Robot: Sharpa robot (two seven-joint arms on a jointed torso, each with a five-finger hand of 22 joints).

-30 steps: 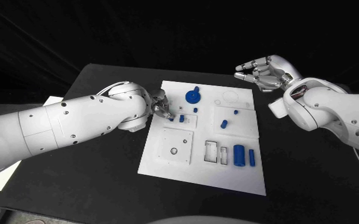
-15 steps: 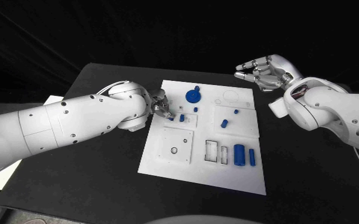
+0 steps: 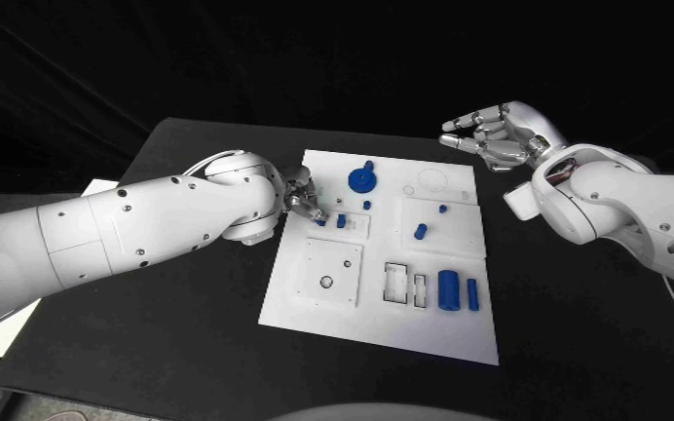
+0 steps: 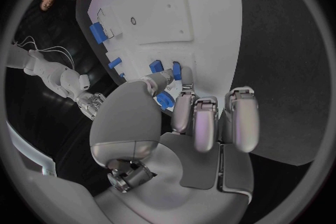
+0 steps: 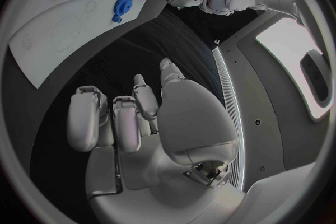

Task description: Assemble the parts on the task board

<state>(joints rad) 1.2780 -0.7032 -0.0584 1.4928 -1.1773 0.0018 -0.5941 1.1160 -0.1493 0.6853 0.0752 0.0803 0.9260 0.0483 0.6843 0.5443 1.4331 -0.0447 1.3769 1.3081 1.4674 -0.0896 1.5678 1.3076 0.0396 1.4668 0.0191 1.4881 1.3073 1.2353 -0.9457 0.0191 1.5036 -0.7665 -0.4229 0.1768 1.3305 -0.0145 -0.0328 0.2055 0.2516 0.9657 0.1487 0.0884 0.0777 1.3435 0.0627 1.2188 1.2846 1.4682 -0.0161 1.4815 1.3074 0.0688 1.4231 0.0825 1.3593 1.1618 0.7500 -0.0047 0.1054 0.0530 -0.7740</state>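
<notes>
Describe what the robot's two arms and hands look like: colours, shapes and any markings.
Both arms are glossy white, built from thick rounded shells; the left arm is dotted with small dark screw holes, and the right arm has a dark reddish opening near the wrist. The left hand and right hand are silver metal, with segmented fingers ending in paler rounded tips and a broad smooth thumb base.

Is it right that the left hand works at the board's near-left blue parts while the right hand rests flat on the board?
Not quite. The right hand hangs off the board, past its far right corner, as the head view shows. The left hand is at the blue parts.
</notes>
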